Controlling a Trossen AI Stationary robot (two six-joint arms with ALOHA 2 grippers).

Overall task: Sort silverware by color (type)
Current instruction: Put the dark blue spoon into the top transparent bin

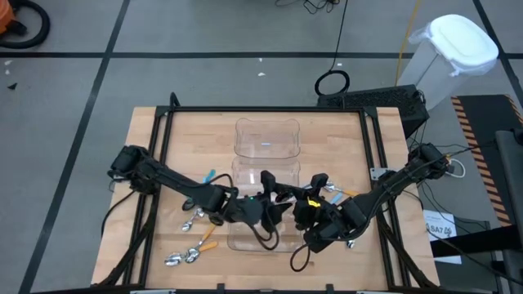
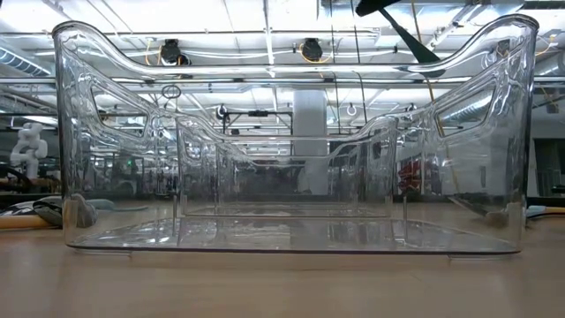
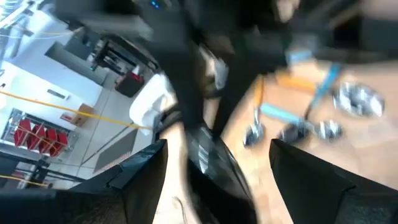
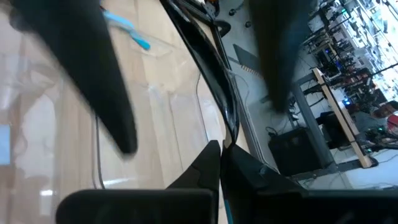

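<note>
In the high view both arms meet over the near clear bin [image 1: 263, 233]. My left gripper [image 1: 274, 202] [image 3: 217, 155] is open, fingers wide apart, facing my right gripper [image 1: 301, 204] [image 4: 221, 149], whose fingertips meet in a point, shut. My right fingertips hold a shiny black utensil, which reaches between my left gripper's open fingers. Spoons with light-blue and orange handles lie flat on the table left of the bin [image 1: 194, 237], one blue-handled one lying farther back [image 1: 208, 175]. Others lie to the bin's right [image 1: 337, 193]. The left wrist view shows several spoons [image 3: 311, 118] beyond the blurred right arm. A blue handle [image 4: 127, 25] shows in the right wrist view.
Two more clear bins stand behind the near one; the low view looks through all three bins [image 2: 282, 150]. A black frame [image 1: 261, 109] runs around the wooden table. A white lidded bin [image 1: 453, 49] stands on the floor beyond the table's far right corner.
</note>
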